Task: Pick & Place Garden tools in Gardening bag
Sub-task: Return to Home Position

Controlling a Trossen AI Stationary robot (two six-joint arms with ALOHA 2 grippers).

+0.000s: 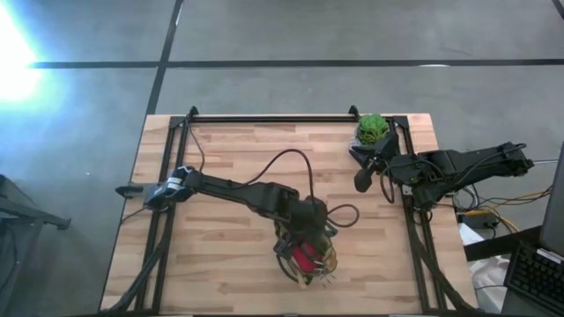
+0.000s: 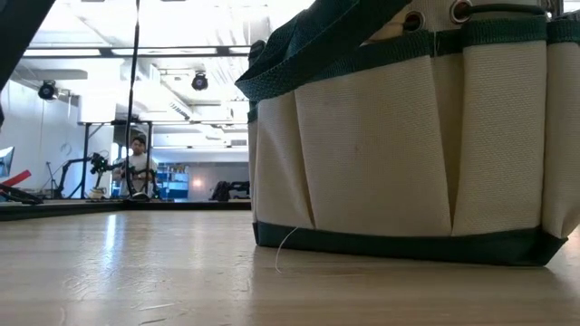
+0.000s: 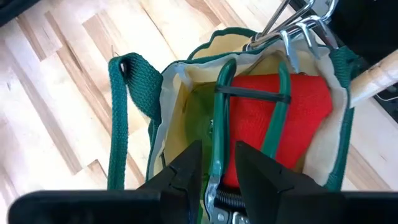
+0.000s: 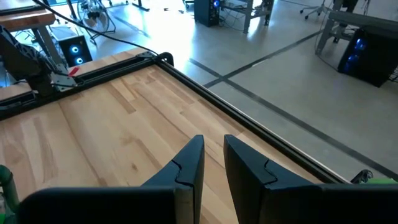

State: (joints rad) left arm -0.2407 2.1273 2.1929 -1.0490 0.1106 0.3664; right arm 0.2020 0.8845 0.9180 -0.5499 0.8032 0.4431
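Observation:
The gardening bag [image 3: 165,106], cream cloth with dark green trim and straps, stands on the table's near middle [image 1: 308,262] and fills the right half of the low view [image 2: 408,145]. Inside lies a red glove [image 3: 305,106]. Metal tines [image 3: 292,28] and a wooden handle [image 3: 376,78] stick out at its near rim. My left gripper [image 3: 217,146] hangs over the bag's mouth [image 1: 307,242], closing on green-handled pruners [image 3: 277,106]. My right gripper [image 4: 212,140] waits high at the table's right [image 1: 359,182], its fingers a narrow gap apart with nothing between them. My left gripper has the pruners between its two fingers at the spring end [image 3: 219,198], with one green handle [image 3: 216,124] running out past the fingertips. The fingers slant down from above and lie along the tool. The handles point down into the bag over the red glove; whether they rest on it I cannot tell.
A green plant in a pot [image 1: 372,130] stands at the far right corner, close to my right arm. Black rails [image 1: 273,117] run along the table's far and side edges. Bare wood lies left of the bag [image 1: 220,246]. A person [image 2: 138,158] shows far back in the room.

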